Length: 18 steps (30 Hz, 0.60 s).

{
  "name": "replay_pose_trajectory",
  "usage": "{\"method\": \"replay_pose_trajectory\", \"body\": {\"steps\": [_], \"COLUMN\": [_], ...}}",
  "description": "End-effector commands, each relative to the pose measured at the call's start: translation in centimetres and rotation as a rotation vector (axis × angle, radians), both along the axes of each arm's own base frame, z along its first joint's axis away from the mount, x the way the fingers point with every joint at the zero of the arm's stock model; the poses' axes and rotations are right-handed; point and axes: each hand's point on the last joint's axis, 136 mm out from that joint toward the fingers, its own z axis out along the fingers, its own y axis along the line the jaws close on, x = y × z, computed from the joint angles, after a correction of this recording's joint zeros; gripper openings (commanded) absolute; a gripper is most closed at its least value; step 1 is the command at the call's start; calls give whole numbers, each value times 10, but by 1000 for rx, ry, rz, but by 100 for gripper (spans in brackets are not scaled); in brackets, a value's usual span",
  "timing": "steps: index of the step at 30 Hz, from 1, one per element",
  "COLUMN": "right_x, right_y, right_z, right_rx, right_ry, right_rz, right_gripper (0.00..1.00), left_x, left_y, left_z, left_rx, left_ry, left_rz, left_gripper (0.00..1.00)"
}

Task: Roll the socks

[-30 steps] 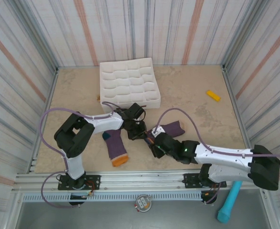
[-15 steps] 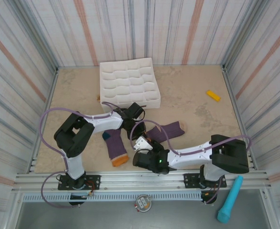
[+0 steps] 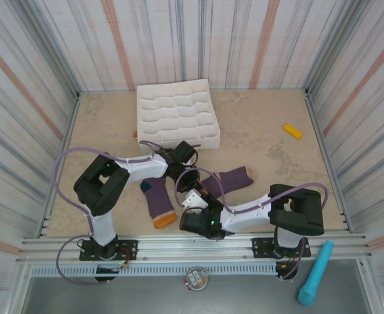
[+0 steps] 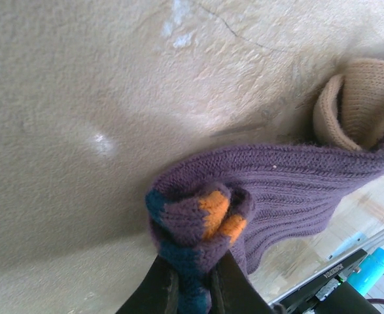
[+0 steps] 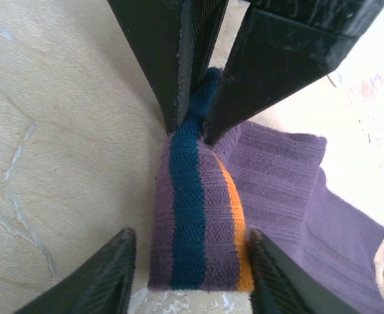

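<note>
- My left gripper (image 4: 195, 278) is clenched on the bunched end of one sock (image 4: 277, 190), with teal and orange showing in the wad.
- The rest of it trails flat on the desk (image 3: 263, 124), about mid-desk toward the near edge.
- My right gripper (image 5: 192, 275) straddles that roll with jaws spread either side, not clamped.
- To do it well, I should close squarely across the roll's full width, just under the left pinch, so no layer slips.
- The second sock (image 3: 157, 199) lies flat toward the near-left corner, unrolled.
</note>
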Motion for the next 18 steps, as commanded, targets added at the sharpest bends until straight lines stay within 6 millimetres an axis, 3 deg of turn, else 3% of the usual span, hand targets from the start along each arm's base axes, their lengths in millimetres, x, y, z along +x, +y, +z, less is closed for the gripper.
{"method": "replay_pose_trajectory", "body": {"steps": [1,5,9,14,18], "right_x": [5,7,7,3,2], "right_y": [-1,-6,-11,-15,-23], "right_z": [-4,-5,-9,-12,-16], "right_rx": [41,57,90,176,263], "right_ry": [16,27,56,114,177], "right_rz": [-58,-82,-100,-106,-127], "right_gripper": [38,17,0,0,0], "left_x": [-9,-8,-7,-2,6], "left_y": [9,9,10,4,0], "left_z": [-17,-16,-13,-4,10], "left_rx": [39,38,27,-25,-67], "left_ry": [57,48,30,2,-47], "left_rz": [12,14,29,58,87], "left_gripper": [0,0,23,50,66]}}
